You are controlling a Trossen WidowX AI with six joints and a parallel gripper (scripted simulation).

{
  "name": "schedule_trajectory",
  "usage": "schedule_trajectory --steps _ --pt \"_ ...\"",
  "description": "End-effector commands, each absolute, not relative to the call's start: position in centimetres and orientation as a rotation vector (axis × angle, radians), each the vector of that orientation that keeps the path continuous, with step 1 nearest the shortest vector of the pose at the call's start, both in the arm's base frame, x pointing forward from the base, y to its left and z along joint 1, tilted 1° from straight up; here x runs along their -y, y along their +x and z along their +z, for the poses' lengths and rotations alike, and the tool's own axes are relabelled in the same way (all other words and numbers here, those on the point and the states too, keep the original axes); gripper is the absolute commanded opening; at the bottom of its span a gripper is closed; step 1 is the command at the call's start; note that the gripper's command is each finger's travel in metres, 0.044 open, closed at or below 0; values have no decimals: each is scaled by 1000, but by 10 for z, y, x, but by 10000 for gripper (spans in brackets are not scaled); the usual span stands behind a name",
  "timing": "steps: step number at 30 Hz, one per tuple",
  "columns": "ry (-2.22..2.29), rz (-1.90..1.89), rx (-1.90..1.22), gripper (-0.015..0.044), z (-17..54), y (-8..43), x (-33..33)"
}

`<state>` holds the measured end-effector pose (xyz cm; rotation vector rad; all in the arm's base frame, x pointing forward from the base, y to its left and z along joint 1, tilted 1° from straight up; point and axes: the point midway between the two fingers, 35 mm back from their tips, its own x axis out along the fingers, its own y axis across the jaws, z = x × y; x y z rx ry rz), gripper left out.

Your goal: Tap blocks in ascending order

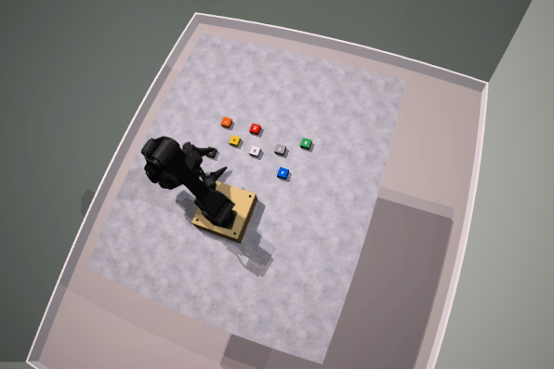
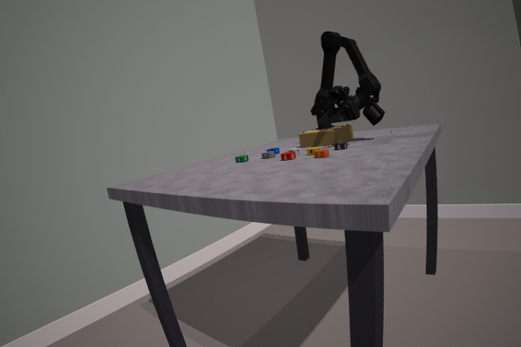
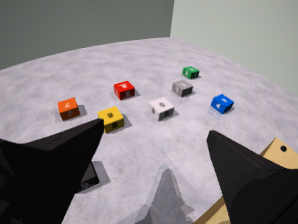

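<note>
My gripper [image 1: 220, 159] [image 3: 156, 129] is open and empty, its fingers wide apart above the table. A black block [image 1: 213, 153] [image 2: 341, 146] [image 3: 89, 176] lies under the left finger of the wrist view, partly hidden. A yellow block [image 1: 234, 140] [image 3: 111, 119] and a white block [image 1: 255, 151] [image 3: 161, 108] lie beyond the fingertips. Farther off are an orange block [image 1: 226, 122] [image 3: 68, 108], a red block [image 1: 255, 128] [image 3: 124, 90], a grey block [image 1: 280, 150] [image 3: 182, 88], a green block [image 1: 306, 143] [image 3: 190, 72] and a blue block [image 1: 283, 173] [image 3: 222, 103]. The printed digits are too small to read surely.
The arm stands on a wooden base [image 1: 244, 205] [image 2: 319, 138] [image 3: 276, 150], close to the right finger in the wrist view. The grey table [image 1: 297, 250] [image 2: 245, 187] bears the blocks and the base. Walls stand around it.
</note>
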<state>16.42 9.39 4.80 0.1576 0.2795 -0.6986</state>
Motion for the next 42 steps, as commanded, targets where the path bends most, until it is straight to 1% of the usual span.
schedule_trajectory --steps 1,5,9,13,18,24,27,31,42 --pt "151 -708 -287 400 48 165 -93" --pt "26 -870 -453 400 45 173 -73" --pt "-81 -1006 -699 400 43 181 -51" --pt "-133 -1065 -971 400 43 188 -31" --pt "-125 -1021 -1300 400 45 196 -7" --pt "-37 -812 -1593 400 54 208 24" --pt "16 -664 -1674 400 62 213 42" --pt "60 -513 -1703 400 71 217 61" --pt "83 -194 -1619 400 98 220 111"
